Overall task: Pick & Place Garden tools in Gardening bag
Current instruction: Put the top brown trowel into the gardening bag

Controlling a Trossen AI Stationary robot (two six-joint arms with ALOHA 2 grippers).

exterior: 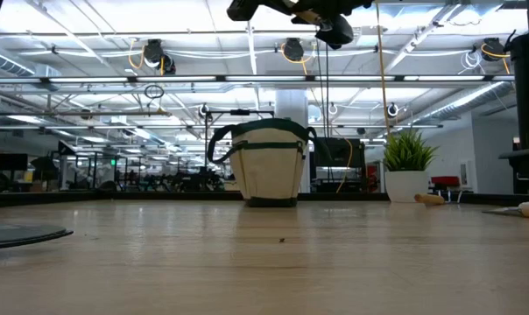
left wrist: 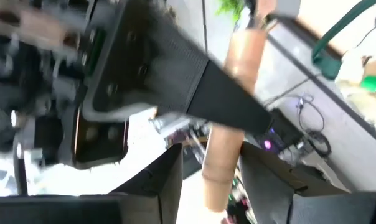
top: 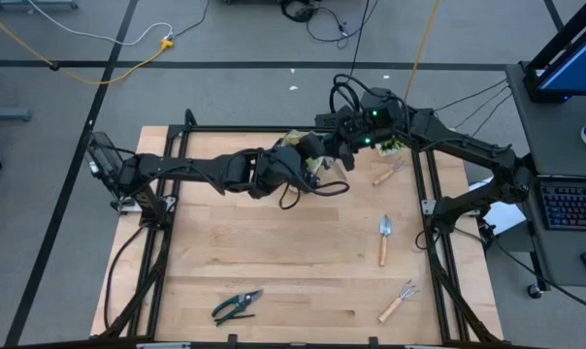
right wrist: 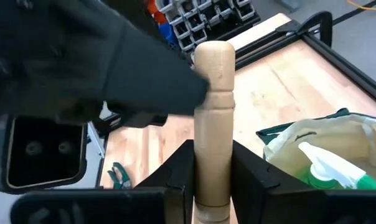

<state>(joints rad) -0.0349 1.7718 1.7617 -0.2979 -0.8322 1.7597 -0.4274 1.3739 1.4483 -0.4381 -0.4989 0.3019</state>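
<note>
A wooden-handled tool (right wrist: 211, 124) is clamped by the right end effector (right wrist: 211, 163) above the gardening bag (top: 301, 155), seemingly for drop-in; left end effector (left wrist: 208, 167) is parted around the handle.

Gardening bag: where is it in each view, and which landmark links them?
High view: gardening bag top centre, mostly covered.
Low view: bag centre, upright.
Left wrist view: bag upper right corner.
Right wrist view: bag lower right.
Landmark: wooden handle, beside it in both wrist views.
</note>
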